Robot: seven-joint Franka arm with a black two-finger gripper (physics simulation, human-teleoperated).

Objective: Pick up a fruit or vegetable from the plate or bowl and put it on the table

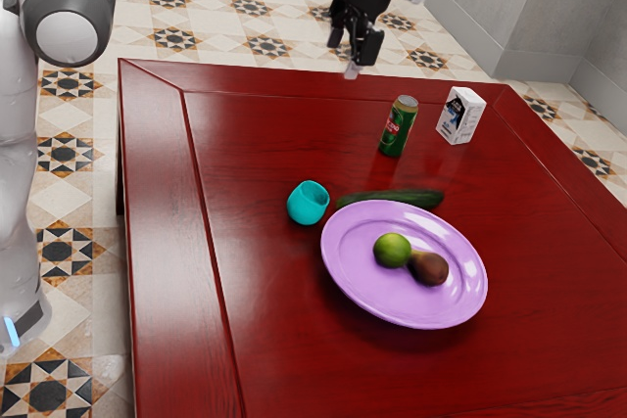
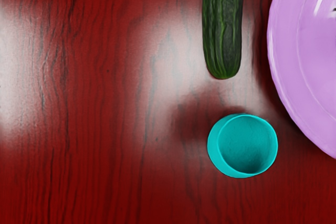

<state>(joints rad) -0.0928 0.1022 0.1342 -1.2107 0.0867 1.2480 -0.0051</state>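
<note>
Lilac and glossy, the plate [image 1: 347, 277] lies right of centre in the lower half of the exterior view, on the dark red wooden desk [image 1: 284, 340]. Two fruits sit on it near the middle: a green lime [image 1: 392, 251] and, just beside it toward the lower right, a dark brown fruit [image 1: 431, 269], perhaps an avocado. Both are on the plate, not on the bare wood.

At the upper middle of the exterior view, the black jaws [image 1: 347, 58] hang above the far edge of the desk, well apart from the plate. They look parted, though how wide I cannot tell exactly, and they have hold of nothing. The pale arm [image 1: 20, 163] stands along the exterior view's left.

A dark green cucumber [image 1: 402, 199] lies on the desk just behind the plate's upper rim in the exterior view; the wrist view shows a strip of shadowed wood between the two. Near one end of the cucumber is a teal cup [image 1: 308, 205], left of the plate in the exterior view, its mouth open and its inside empty in the wrist view. Farther up stand a green can [image 1: 394, 134] and, at the upper right, a white carton [image 1: 470, 116]. Patterned tiles [image 1: 245, 9] cover the floor beyond.
</note>
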